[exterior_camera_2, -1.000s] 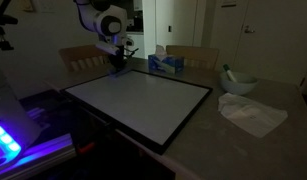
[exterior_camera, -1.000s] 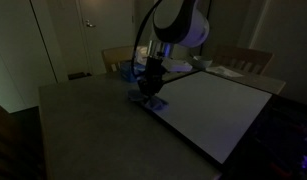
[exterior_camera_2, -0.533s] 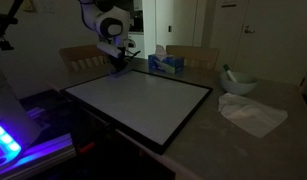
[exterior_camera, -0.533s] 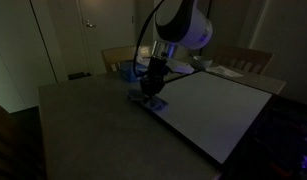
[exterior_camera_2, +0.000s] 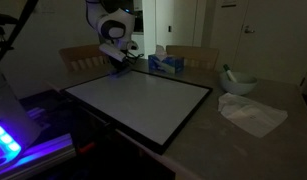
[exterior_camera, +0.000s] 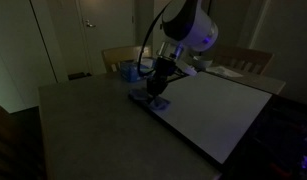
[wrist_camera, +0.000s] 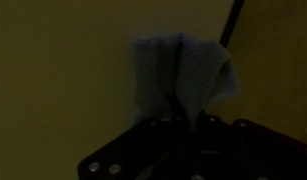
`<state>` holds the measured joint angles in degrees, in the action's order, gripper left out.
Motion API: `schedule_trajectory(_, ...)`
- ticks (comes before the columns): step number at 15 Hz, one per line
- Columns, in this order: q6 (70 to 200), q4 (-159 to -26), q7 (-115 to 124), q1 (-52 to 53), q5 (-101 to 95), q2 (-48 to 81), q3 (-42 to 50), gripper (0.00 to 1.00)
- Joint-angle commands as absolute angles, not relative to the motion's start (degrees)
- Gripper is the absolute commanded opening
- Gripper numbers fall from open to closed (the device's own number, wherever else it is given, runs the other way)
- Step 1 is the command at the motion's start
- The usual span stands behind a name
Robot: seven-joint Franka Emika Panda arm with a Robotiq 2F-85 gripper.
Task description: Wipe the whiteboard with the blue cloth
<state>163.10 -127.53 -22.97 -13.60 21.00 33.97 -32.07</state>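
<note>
The whiteboard lies flat on the grey table, seen in both exterior views. At its far corner my gripper points down, shut on the blue cloth, which rests at the board's edge. In the wrist view the gripper comes in from the bottom. The wrinkled blue cloth is pinched between its jaws and spreads out ahead of them. The room is very dim.
A blue tissue box stands behind the board. A white crumpled cloth and a bowl lie on the table beside it. Wooden chairs stand at the far side.
The arm has leaned and shifted slightly along the board's corner, with the cloth still gripped. The jaws stay shut.
</note>
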Motion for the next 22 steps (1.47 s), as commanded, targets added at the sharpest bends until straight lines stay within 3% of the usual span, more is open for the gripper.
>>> schedule_trajectory(1,165.3,-130.9,-26.0,-16.7,20.7,35.0,-32.0,0.03)
schedule_trajectory(17,168.0,-138.2,-33.5,-24.5,18.9,30.5,-27.3,0.03)
schedule_trajectory(20,168.6,-139.1,-38.1,-28.7,20.9,28.8,-30.4,0.03)
schedule_trajectory(21,165.5,-136.3,-33.9,-25.5,20.8,27.3,-29.4,0.11)
schedule_trajectory(22,165.8,-136.6,-35.0,-26.5,20.9,27.3,-29.8,0.11)
